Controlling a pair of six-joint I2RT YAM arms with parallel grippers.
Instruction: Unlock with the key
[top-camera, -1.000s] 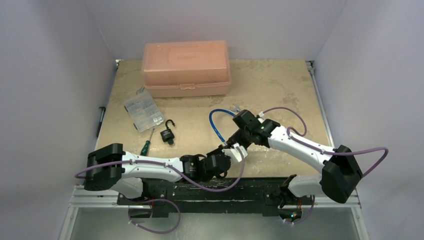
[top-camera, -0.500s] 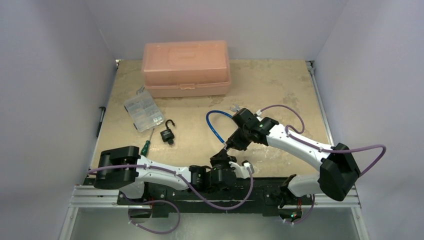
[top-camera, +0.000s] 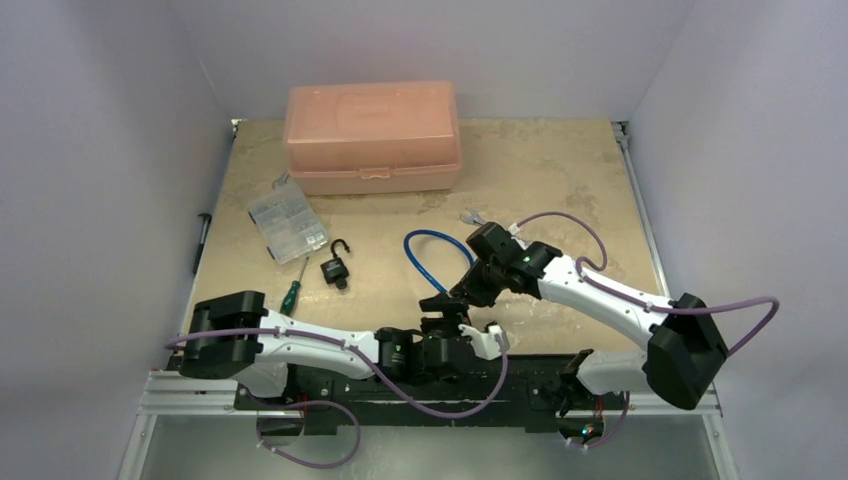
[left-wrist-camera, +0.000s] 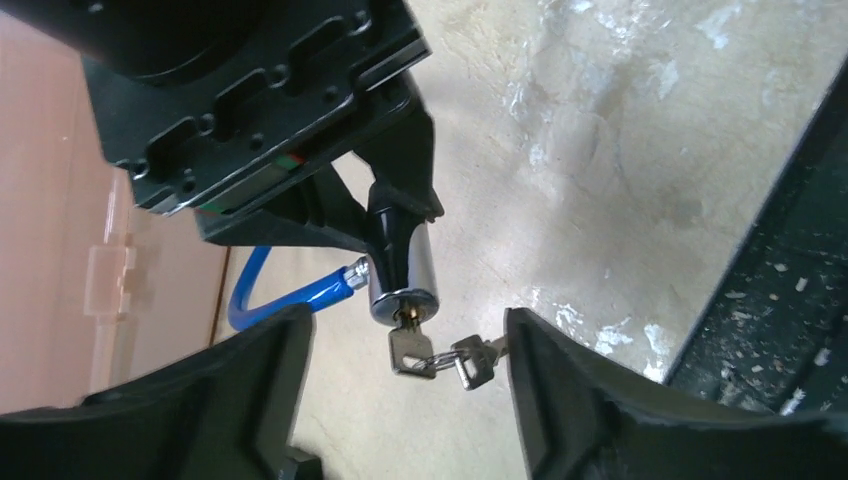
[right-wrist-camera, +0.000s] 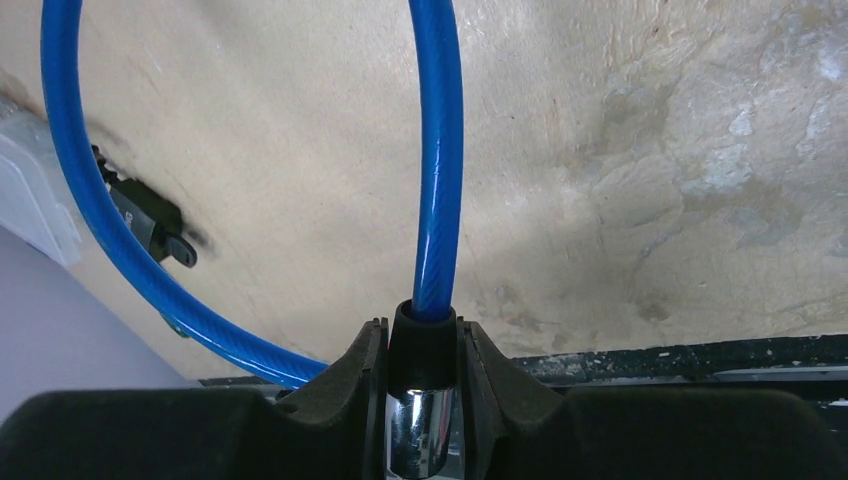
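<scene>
The left gripper (left-wrist-camera: 402, 330) was clamped shut a second ago. Its jaws now stand apart on either side of the silver key (left-wrist-camera: 408, 350) and touch nothing. That silver key remains seated in the keyway at the bottom of the cable lock (left-wrist-camera: 400, 265), with a second one dangling from its ring. The left gripper has let go, either because a turn is finished or to take a fresh hold. The blue cable (left-wrist-camera: 290, 295) still looks plugged into the side of the cylinder, so this lock does not appear released yet.

Far left on the bench (top-camera: 560, 190), the black padlock (top-camera: 335, 267) lies with its shackle already swung open. The key (right-wrist-camera: 180, 250), the one with the round black head, sits at its base, apparently in the keyhole. It is well apart from both grippers, to the left of the left gripper and further up the bench. The silver key hangs directly between the left gripper's open fingers (left-wrist-camera: 270, 370). Right of that, the right gripper (right-wrist-camera: 422, 340) is closed narrowly on the cable lock's black collar, holding the cylinder off the bench, keyway towards the left gripper.
</scene>
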